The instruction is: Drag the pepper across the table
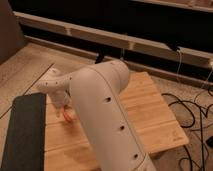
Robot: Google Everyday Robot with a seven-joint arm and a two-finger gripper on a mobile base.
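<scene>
The pepper [67,116] is a small red-orange piece lying on the light wooden table [145,107], near its left edge. My gripper [62,104] comes down from the white wrist [52,86] and its open fingers are still above the table by the pepper, hiding the pepper's upper end. My big white arm [107,120] crosses the middle of the view and hides much of the tabletop.
A dark grey mat [24,135] lies along the table's left side, close to the pepper. Black cables [192,112] lie on the floor to the right. A low ledge and a dark wall [125,40] run behind the table.
</scene>
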